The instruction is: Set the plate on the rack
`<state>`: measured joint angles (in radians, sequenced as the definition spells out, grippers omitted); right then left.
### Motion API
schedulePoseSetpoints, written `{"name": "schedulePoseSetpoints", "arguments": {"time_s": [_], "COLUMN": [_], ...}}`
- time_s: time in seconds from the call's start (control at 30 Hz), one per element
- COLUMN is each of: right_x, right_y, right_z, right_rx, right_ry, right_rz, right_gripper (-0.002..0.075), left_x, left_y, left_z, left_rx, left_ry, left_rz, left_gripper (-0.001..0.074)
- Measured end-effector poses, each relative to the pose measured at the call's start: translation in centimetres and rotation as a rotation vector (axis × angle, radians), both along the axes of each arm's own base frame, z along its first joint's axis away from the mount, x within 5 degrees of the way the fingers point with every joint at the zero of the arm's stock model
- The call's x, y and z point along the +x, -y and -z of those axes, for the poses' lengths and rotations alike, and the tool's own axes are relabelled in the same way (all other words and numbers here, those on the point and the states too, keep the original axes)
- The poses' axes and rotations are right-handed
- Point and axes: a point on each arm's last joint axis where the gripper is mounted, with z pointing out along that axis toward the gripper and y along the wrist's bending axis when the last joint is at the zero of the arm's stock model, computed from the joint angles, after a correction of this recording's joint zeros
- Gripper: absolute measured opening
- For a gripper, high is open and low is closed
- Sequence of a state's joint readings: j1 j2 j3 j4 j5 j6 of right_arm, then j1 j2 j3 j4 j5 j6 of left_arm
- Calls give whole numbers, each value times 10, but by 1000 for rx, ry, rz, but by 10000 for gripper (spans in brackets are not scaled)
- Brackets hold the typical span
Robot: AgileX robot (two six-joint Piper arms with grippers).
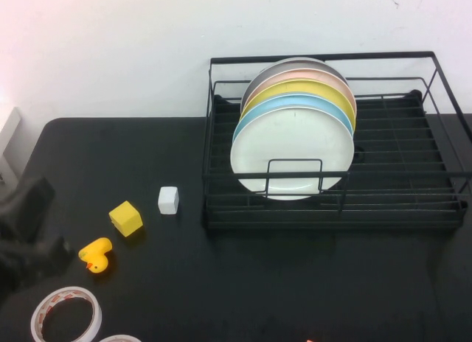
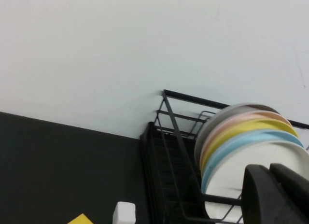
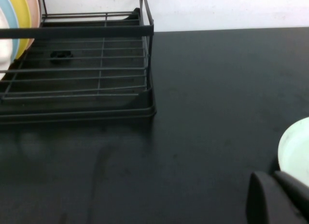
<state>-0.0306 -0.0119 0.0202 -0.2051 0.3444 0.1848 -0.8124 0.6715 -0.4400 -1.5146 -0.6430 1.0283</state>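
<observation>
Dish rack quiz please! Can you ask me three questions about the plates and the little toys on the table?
1. True or false: the white plate stands at the front of the row in the black wire dish rack.
2. Which one is closest to the rack? A white cube, B yellow cube, C rubber duck.
3. Fill in: the plate right behind the white one is light ____.

Key: 1 true. 2 A. 3 blue.

Both arms are away from the plates. The left gripper is by the table's left edge, and the right gripper is over the table to the right of the rack.
</observation>
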Motion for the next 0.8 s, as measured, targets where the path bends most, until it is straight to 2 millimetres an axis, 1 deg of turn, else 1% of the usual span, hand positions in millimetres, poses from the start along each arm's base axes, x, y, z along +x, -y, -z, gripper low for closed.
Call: {"name": "schedulePoseSetpoints", "arguments": {"time_s": [0.1,0.2,0.37,0.47,0.67,0.8], "right_x": [0,0,0,0,0,0], "right_y": [0,0,0,0,0,0], "right_z": [0,0,0,0,0,0], "right_rx": [0,2,2,2,2,2], "right_ry": [0,0,0,0,0,0], "right_rz": [0,1,1,1,1,1], "right_gripper": [-1,-1,-1,-1,-1,-1], "left_x": [-5,-12,-23,-28,-41,-49], "left_y": [-1,-4,-19,-28,-36,-42], "left_z": [19,32,52,60,70,84], "left_rx": [-18,-28,-70,-67,65,49], "left_ry": [33,73,89,99,119,75], "left_rz": [36,79,68,46,51,5], "left_gripper": [-1,-1,-1,-1,-1,-1]}}
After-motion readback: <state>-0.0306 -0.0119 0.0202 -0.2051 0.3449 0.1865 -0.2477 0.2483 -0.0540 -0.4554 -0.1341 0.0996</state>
